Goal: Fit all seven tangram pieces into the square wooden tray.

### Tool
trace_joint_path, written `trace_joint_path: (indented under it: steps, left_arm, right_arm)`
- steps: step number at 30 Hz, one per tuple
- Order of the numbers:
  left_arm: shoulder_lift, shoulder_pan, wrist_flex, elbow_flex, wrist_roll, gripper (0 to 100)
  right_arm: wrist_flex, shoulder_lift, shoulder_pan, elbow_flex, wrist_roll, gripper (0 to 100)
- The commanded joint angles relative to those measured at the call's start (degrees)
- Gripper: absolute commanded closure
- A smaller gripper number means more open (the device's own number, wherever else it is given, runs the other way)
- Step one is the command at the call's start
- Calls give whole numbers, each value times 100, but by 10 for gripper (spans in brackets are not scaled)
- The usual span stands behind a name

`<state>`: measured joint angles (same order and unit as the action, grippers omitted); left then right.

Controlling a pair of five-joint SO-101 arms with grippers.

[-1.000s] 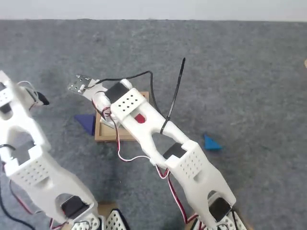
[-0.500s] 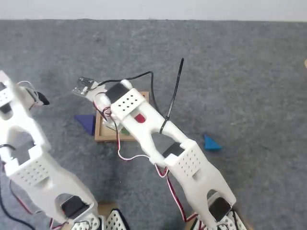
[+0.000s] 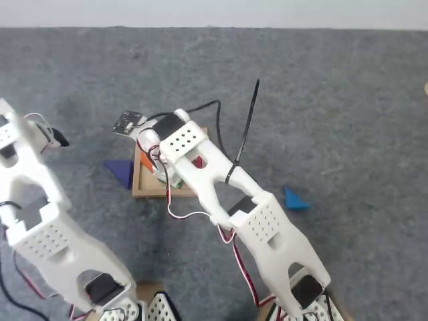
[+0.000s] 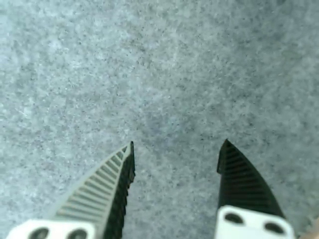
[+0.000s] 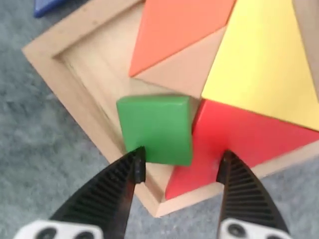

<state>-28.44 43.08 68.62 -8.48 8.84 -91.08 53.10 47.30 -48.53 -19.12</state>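
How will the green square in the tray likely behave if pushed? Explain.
The green square looks a stiff, flat block: probably slides, not rolls. Its smooth painted faces may slip in a grip. The tray wall and red triangle beside it would likely stop it.

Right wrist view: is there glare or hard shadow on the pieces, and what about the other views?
Right wrist view: no glare on the green piece or tray, only soft shade along its inner wall. Left wrist view: a faint darker patch on the carpet ahead of the left gripper. High view: diffuse shade under the arms, no hard edges.
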Motion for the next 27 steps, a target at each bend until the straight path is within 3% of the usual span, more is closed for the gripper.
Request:
trace_joint_path:
  steps: [1, 13, 22, 27]
  left_arm:
    - [79, -9, -105, -233, 44, 735]
    - [70, -18, -105, -224, 44, 735]
    - [70, -18, -79, -224, 44, 735]
    - [70, 0, -79, -224, 44, 735]
  right_arm:
    - [154, 66, 136, -185, 53, 764]
    - [-31, 110, 171, -1108, 862, 764]
    - [-303, 136, 365, -1468, 809, 764]
    - [-374, 92, -66, -1495, 677, 764]
